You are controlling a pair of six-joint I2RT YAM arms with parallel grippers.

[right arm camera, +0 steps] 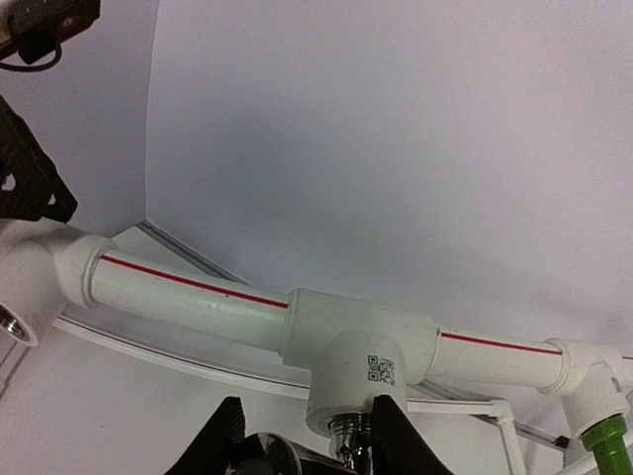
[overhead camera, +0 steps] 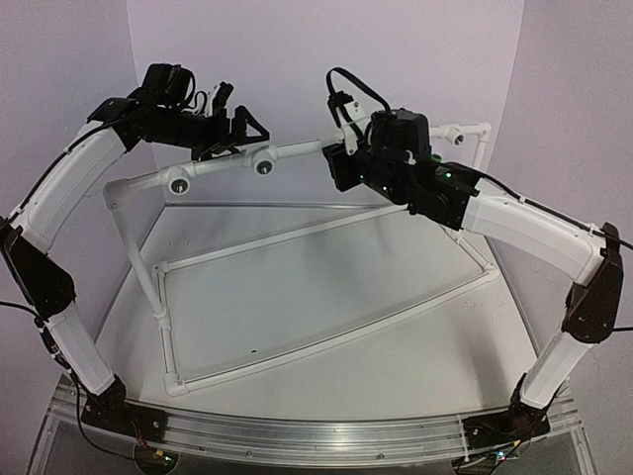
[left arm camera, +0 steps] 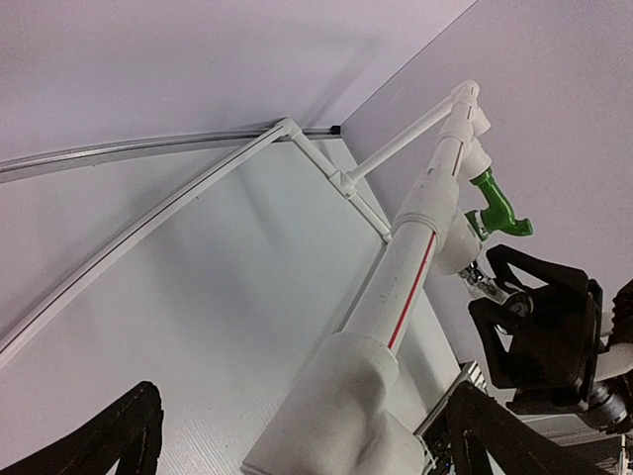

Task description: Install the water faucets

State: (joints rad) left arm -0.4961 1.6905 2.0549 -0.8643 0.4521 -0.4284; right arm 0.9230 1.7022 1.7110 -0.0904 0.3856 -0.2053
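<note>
The chrome water faucet [right arm camera: 346, 433] stands with its threaded stem in the mouth of a white tee fitting [right arm camera: 361, 346] on the raised pipe rail [overhead camera: 297, 150]. My right gripper [right arm camera: 309, 445] is closing on it from below, a black finger on each side. The green faucet [left arm camera: 499, 203] sits in the fitting at the rail's right end, and also shows in the right wrist view [right arm camera: 613, 445]. My left gripper [left arm camera: 326, 435] is open wide, straddling another white fitting [left arm camera: 356, 396] further left on the rail without gripping it.
Two white fittings with dark round holes [overhead camera: 179, 183] [overhead camera: 264, 165] sit on the rail's left part. The rail rests on a white pipe frame [overhead camera: 326, 341] that lies on the table. A white backdrop stands close behind.
</note>
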